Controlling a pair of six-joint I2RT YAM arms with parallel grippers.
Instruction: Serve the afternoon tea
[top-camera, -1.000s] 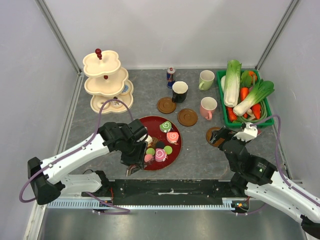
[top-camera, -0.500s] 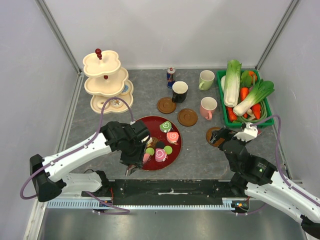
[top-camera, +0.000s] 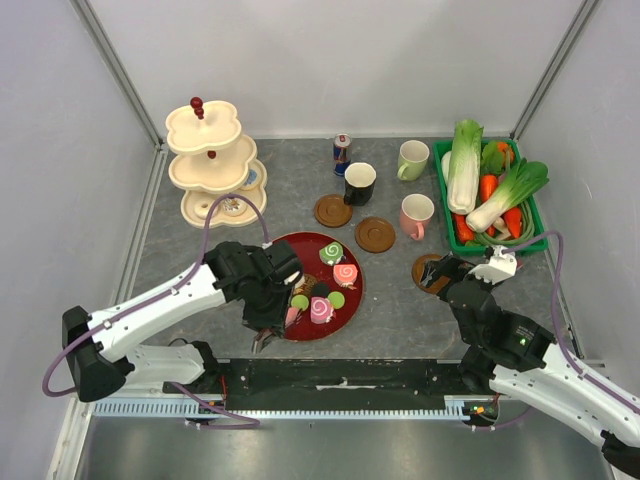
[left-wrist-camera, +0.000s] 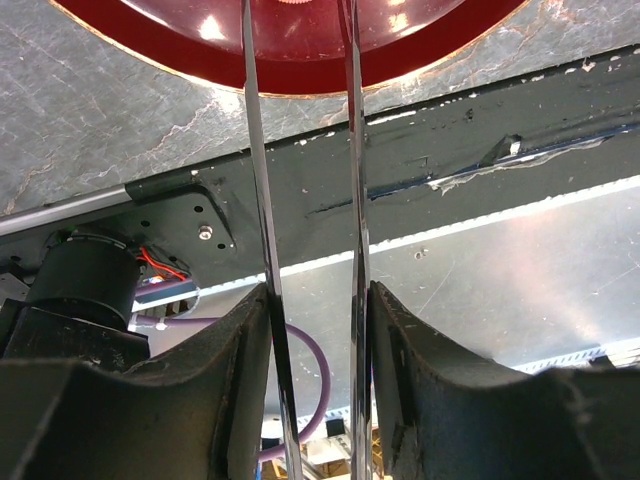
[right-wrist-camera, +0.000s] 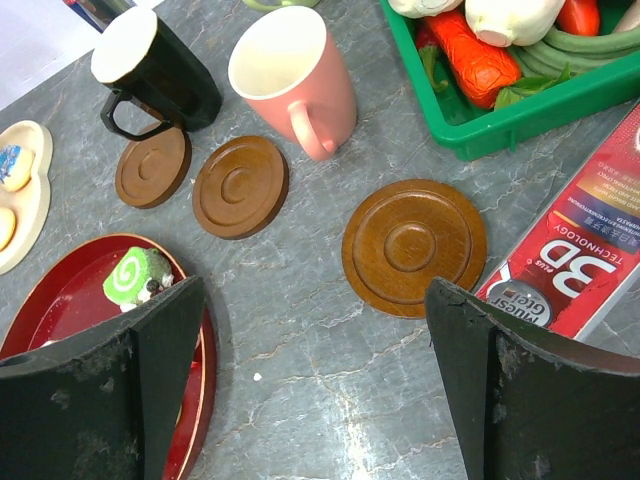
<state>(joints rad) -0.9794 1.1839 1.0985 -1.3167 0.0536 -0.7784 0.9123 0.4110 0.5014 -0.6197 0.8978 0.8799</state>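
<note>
The red plate (top-camera: 352, 292) holds several toy pastries, among them a green swirl roll (top-camera: 331, 253), a pink swirl roll (top-camera: 346, 273) and a green macaron (top-camera: 336, 299). My left gripper (top-camera: 272, 312) hangs over the plate's near-left rim, shut on metal tongs (left-wrist-camera: 352, 150). Their two thin arms run out between my fingers (left-wrist-camera: 225, 380); the tips are out of view. The black mug (top-camera: 359, 182), pale green mug (top-camera: 412, 159) and pink mug (top-camera: 416, 215) stand behind. My right gripper (right-wrist-camera: 310, 380) is open and empty just beside a wooden coaster (right-wrist-camera: 414, 245).
A cream tiered stand (top-camera: 212, 165) rises at the back left. Two more coasters (top-camera: 333, 210) (top-camera: 375, 234) lie by the mugs. A drink can (top-camera: 342, 153) stands at the back. A green crate of toy vegetables (top-camera: 490, 195) fills the right. A red printed box (right-wrist-camera: 580, 260) lies beside my right finger.
My left gripper has stayed in place over the plate's rim, squeezing the tongs a little. The right arm has not moved.
</note>
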